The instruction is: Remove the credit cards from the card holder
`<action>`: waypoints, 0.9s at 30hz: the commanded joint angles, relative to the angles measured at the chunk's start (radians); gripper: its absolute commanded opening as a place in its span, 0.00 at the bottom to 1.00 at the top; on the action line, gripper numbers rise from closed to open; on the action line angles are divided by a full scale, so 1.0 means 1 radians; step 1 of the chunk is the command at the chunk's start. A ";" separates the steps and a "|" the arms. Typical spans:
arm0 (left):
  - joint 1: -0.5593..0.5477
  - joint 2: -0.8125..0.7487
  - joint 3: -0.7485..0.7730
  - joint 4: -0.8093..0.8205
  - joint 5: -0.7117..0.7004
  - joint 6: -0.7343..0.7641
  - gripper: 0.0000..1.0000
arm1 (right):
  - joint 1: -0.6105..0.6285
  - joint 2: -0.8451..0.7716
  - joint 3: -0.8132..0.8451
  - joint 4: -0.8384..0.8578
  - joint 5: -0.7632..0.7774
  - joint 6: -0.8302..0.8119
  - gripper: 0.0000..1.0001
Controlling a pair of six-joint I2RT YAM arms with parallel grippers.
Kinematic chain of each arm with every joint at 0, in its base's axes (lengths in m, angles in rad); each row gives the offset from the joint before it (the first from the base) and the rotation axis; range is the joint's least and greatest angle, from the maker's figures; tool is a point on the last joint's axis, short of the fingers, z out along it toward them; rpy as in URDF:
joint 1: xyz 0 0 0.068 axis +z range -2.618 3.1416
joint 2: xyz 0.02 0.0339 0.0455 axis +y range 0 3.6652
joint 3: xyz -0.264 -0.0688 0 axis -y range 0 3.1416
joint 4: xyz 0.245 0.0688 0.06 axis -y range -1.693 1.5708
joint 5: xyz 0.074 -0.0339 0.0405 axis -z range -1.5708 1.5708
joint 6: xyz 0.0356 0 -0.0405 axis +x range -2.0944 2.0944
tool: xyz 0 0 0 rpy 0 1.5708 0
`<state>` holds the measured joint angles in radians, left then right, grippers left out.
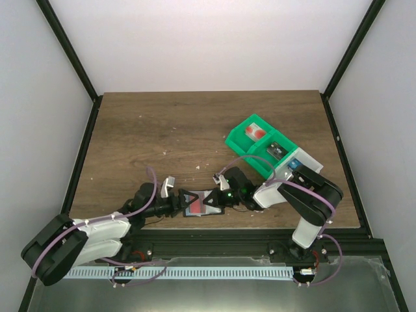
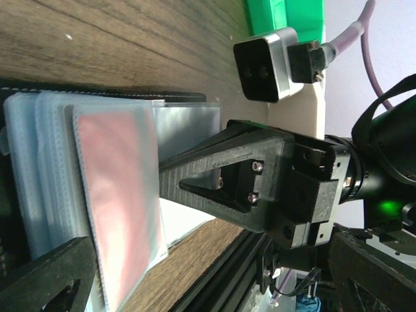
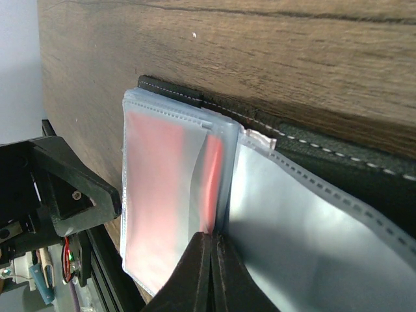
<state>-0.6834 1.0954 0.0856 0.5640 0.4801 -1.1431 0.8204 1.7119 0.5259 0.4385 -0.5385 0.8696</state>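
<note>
**Card extraction: grip made, pull pending**

Pinching tip to tip with the right hand (image 3: 211, 242), at the edge of a clear plastic sleeve (image 3: 305, 221) that covers a white-and-red plastic credit card (image 3: 159, 195). Can't tell whether card or only film sits between the pads.

Opposite, at the far side: left hand (image 1: 190, 203), open.

Between the two: flat black bifold card holder (image 3: 338, 166), lying open near the front edge of the brown wood-grain worktop (image 1: 162, 130).

Judged step: drawing one card out of its slot.

Next move:
- Confirm the grip is on card, not sleeve.
- Pull straight along the slot.
- Keep the holder braced.

Top view: green plastic tray (image 1: 242, 144) off to the right, with another white-and-red card (image 1: 253, 133) inside.

Wrist views only: stacked sleeve layers and the stitched cover edge.
</note>
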 commanded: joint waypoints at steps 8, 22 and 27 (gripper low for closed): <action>-0.003 0.075 -0.043 0.113 -0.001 0.009 1.00 | 0.017 0.052 -0.024 -0.105 -0.011 -0.006 0.00; -0.022 0.047 -0.003 0.102 0.030 -0.015 1.00 | 0.018 0.064 -0.017 -0.112 -0.019 -0.014 0.02; -0.040 0.019 0.026 0.059 0.020 -0.011 1.00 | 0.017 0.056 -0.018 -0.110 -0.018 -0.011 0.02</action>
<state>-0.7010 1.1374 0.0692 0.6228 0.4797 -1.1500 0.8139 1.7233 0.5266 0.4519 -0.5598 0.8696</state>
